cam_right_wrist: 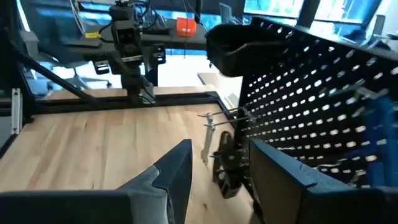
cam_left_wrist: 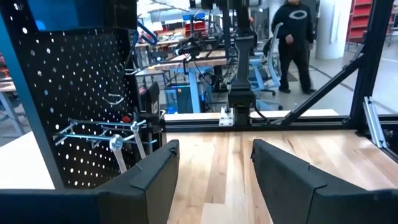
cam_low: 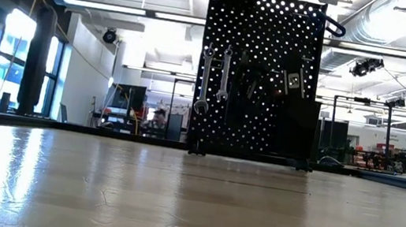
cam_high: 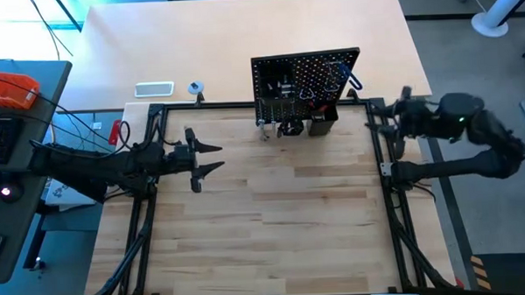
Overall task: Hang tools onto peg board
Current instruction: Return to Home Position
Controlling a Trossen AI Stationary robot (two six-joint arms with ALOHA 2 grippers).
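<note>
- As far as I can tell, this job's basically done: silver wrenches (cam_low: pixel 215 75) and other tools hang on the upright black perforated peg board (cam_high: pixel 305 76) at the back of the work area.
- No loose tools visible on the light wooden tabletop (cam_high: pixel 283 226).
- Left gripper (cam_high: pixel 219 157) hovers at the left side, right gripper (cam_right_wrist: pixel 221 155) just right of the board. Both are partly open, holding nothing.

L end effector (cam_high: pixel 219 157), R end effector (cam_right_wrist: pixel 221 144) open

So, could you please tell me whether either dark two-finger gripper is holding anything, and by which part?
Nothing is held: the left gripper and the right gripper both stand open, with nothing between their fingers.
</note>
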